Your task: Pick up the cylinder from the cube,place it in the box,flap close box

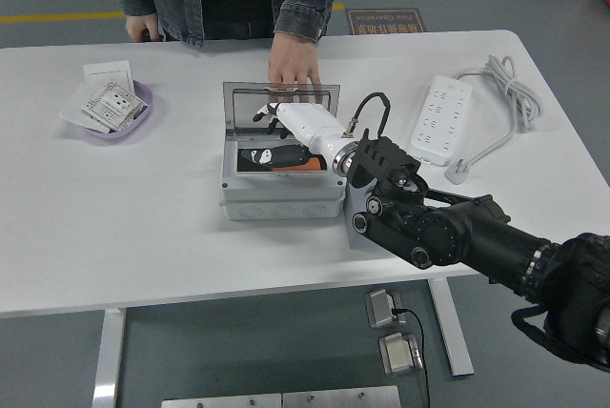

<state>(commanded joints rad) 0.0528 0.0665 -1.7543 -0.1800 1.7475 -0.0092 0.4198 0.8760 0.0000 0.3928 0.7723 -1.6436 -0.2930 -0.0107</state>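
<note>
The grey box (282, 196) stands at the table's middle with its clear lid (250, 95) upright at the back. An orange cylinder (297, 166) lies inside the box on its dark floor. My right hand (274, 137), white with black fingers, is over the box's opening, just above the cylinder. Its fingers are spread and hold nothing. A person's hand (292, 69) is behind the lid. My left arm is out of view.
A purple dish (132, 122) with white cards sits at the far left. A white power strip (440, 120) and its coiled cable (512, 90) lie at the right. The person stands at the far edge, other hand (143, 26) by the table's rim.
</note>
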